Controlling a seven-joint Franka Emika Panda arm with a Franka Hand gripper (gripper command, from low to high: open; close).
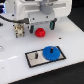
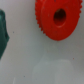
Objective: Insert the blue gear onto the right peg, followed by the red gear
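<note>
I see a plain white tabletop (image 1: 70, 40), with the blue gear (image 1: 50, 52) already seated on the black-rimmed grey plate (image 1: 35, 58). My gripper (image 1: 44, 23) hangs just above the red gear (image 1: 40, 32), which lies on the table apart from the plate. I cannot tell how the jaws stand; the wrist view shows the red gear's centre hole (image 2: 60, 17).

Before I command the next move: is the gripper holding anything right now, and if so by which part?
Nothing seems held. The red gear lies on the table by itself, and the blue gear sits on the plate. The fingers are not clearly visible.
</note>
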